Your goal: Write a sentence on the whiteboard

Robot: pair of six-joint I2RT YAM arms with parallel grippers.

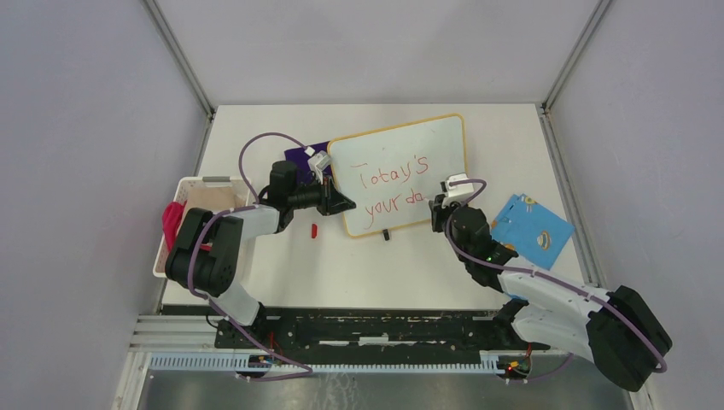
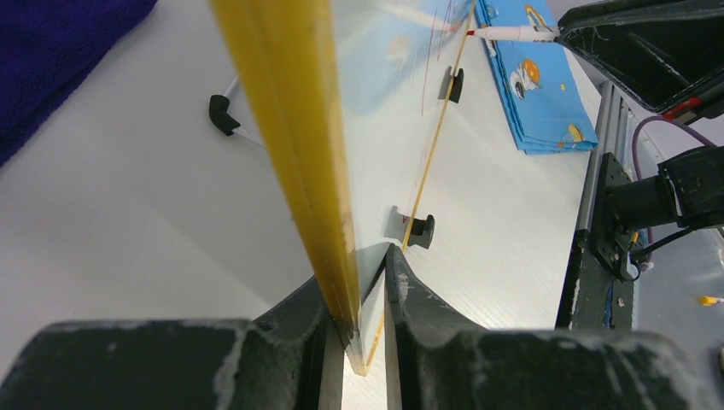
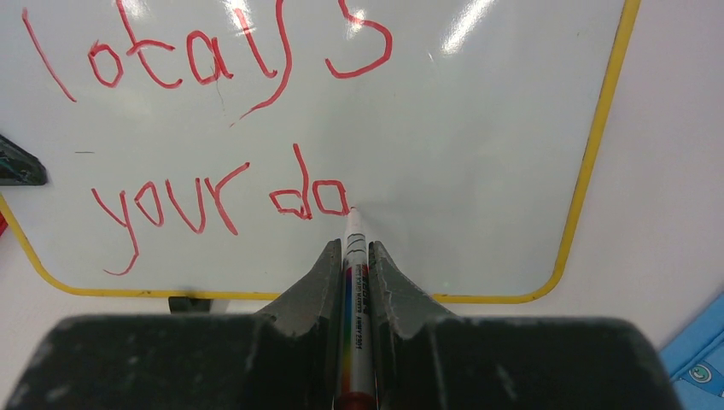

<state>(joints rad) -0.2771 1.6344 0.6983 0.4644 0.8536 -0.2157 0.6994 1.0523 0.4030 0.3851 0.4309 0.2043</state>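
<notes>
On the white counter (image 1: pixel 282 256), whiteboard (image 1: pixel 444 149) between both arms, left claw (image 1: pixel 341 203) clenched on its left edge, right claw (image 3: pixel 356 282) at its lower edge grasping a marker (image 3: pixel 353 248), tip touching the red sentence (image 1: pixel 394 190) after "your da".

A flat matte white bench (image 1: pixel 512 137) stood inside plain pale grey wall panels (image 1: pixel 376 43) on three sides, joined by slim aluminium corner posts (image 1: pixel 181 60). A black mounting rail (image 1: pixel 376 329) ran along its near edge, under soft even light.
</notes>
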